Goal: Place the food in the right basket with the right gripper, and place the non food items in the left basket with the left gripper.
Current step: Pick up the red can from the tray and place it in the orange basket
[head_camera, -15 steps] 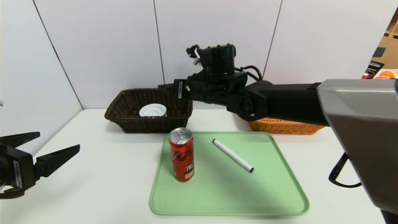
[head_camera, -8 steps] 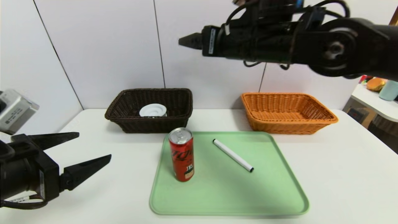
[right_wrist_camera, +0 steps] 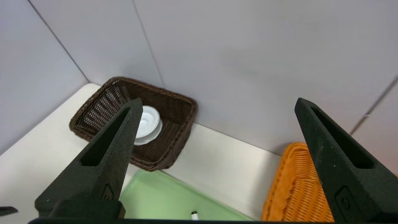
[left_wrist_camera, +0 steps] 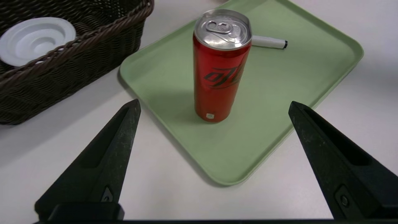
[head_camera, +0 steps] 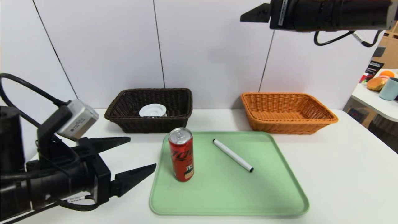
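Left claw (head_camera: 141, 155): black w/ two pointed fingers, grey camera box on top, black looping cable, white label sticker. Right claw (right_wrist_camera: 217, 104): black pointed fingers on black cylindrical arm, white label, black cables

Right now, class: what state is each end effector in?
Left end effector: open, empty, beside the red can.
Right end effector: open, empty, raised high.

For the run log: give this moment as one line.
left gripper: open, beside tray | right gripper: open, raised | red can, white marker: on green tray | white disc: in dark basket
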